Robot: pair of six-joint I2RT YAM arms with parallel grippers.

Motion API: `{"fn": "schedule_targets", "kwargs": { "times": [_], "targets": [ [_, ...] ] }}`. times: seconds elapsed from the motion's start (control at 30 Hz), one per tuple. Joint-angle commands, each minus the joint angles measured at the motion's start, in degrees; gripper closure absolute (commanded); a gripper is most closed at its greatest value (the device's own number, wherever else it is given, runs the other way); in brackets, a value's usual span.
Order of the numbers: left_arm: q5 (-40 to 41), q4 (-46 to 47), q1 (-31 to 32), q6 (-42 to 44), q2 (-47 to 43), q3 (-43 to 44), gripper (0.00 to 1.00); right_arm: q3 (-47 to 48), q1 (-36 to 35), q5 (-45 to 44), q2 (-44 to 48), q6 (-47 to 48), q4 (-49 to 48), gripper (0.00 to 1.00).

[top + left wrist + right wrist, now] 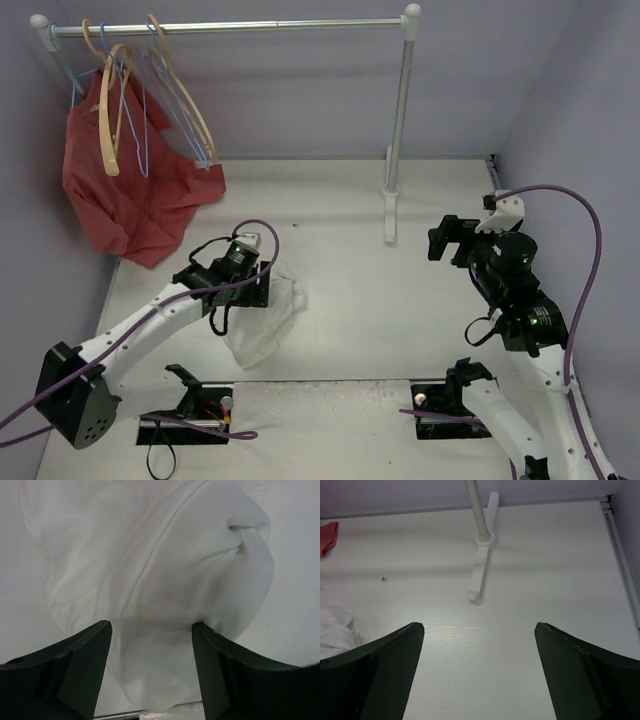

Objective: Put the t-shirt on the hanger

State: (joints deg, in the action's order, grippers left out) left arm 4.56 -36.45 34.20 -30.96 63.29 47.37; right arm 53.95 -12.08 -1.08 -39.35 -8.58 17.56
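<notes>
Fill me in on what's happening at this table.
The left gripper is down over the crumpled white t-shirt on the table, jaws open with cloth between the fingers, not yet closed on it. The right gripper hovers open above bare table and holds nothing. Several hangers hang on the rail beside a red garment, so nothing is hung yet.

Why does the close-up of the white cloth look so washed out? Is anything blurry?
Left wrist view: the white t-shirt on a white table gives little contrast, its folds look soft, and a grey shadow lies between the dark fingers of the left tool. Top view: even light, sharp. Right wrist view: faint shadow bands cross the table, no glare.
</notes>
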Motion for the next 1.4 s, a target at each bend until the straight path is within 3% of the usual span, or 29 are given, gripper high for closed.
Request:
{"fn": "schedule_targets", "kwargs": {
  "times": [0.0,0.07,0.13,0.17,0.2,0.3,0.33,0.4,0.53,0.63,0.97,1.03,1.07,1.1,1.23,1.37],
  "targets": [
    [3.4,7.7,1.3,-2.6,4.6,2.4,0.35,1.2,-0.2,3.0,-1.7,-0.3,-5.7,0.0],
    [2.1,9.6,1.6,-2.7,6.9,2.6,0.35,1.0,-0.2,3.3,-2.0,-0.5,-6.1,0.0],
    [1.4,11.4,2.2,-2.8,10.4,3.6,0.45,0.6,-0.2,4.0,-2.0,-0.9,-6.5,0.0],
    [0.4,12.1,2.4,-2.6,12.7,5.3,0.64,0.5,-0.1,4.4,-2.1,-1.0,-6.7,0.0],
    [-0.5,12.3,2.6,-2.5,13.8,6.3,0.73,0.5,-0.1,4.5,-2.1,-1.2,-6.8,0.0],
    [-2.2,12.4,4.3,-1.6,17.6,12.8,1.0,0.4,-0.2,4.4,-2.5,-1.1,-7.2,0.0],
    [-2.3,12.1,4.9,-1.2,18.4,15.1,1.0,0.5,-0.2,4.4,-2.6,-1.0,-7.3,0.0],
    [-3.1,11.0,7.0,0.7,20.6,20.5,1.0,0.7,-0.2,4.2,-3.1,-0.6,-7.5,0.0],
    [-3.3,6.4,10.5,3.6,23.5,40.6,1.0,2.1,-0.2,3.7,-4.0,0.7,-7.5,0.0],
    [-1.8,4.1,11.7,3.7,22.9,48.1,1.0,2.7,-0.2,3.9,-4.5,1.4,-8.0,0.0],
    [9.1,-5.9,11.7,-2.4,12.1,39.0,0.99,3.4,-0.2,6.7,-7.6,1.3,-8.7,0.0],
    [9.9,-6.4,11.7,-3.9,11.9,36.3,0.81,3.4,-0.1,8.0,-8.5,1.1,-8.7,0.0],
    [10.3,-6.4,11.7,-4.2,12.4,33.8,0.56,3.5,-0.2,8.5,-9.5,1.0,-8.6,0.0],
    [10.5,-6.8,11.7,-4.5,12.9,33.0,0.5,3.7,-0.2,9.8,-10.0,0.9,-8.5,0.0],
    [11.7,-10.5,11.6,-7.1,16.6,31.2,0.41,4.6,-0.4,12.8,-12.9,0.9,-6.7,0.04],
    [14.6,-10.6,10.4,-12.0,13.2,25.0,0.37,4.1,-3.0,12.5,-15.2,1.2,-5.2,0.13]
  ]
}}
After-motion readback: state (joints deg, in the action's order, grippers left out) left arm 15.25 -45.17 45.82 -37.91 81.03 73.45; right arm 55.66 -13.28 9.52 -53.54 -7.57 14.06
